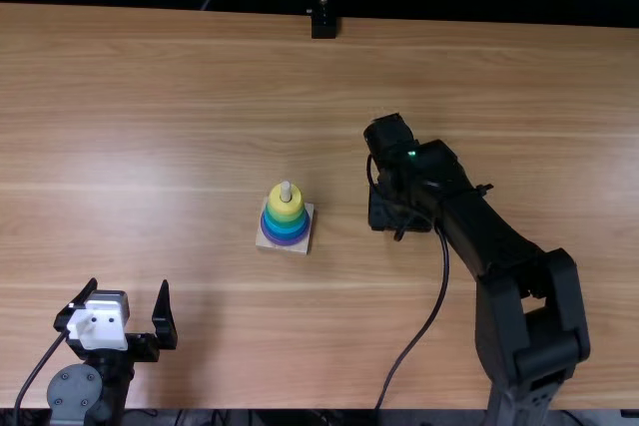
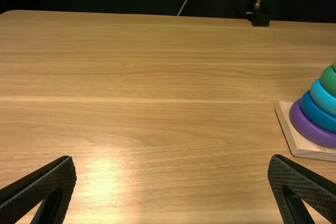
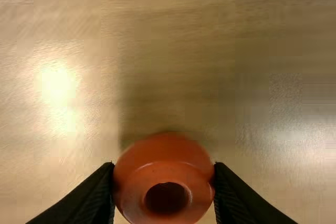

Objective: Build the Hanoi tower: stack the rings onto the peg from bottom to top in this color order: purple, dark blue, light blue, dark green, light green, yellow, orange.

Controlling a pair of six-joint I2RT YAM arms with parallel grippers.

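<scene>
Right gripper (image 1: 398, 211) pointed down, pinching orange ring (image 3: 165, 174) | left gripper (image 1: 129, 284) spread wide, empty | ring tower (image 2: 314, 115) cut off, left wrist view

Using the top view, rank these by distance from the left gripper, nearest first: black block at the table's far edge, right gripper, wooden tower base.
1. Wooden tower base, to its right.
2. Right gripper, farther right.
3. Black block, at the far edge.
</scene>
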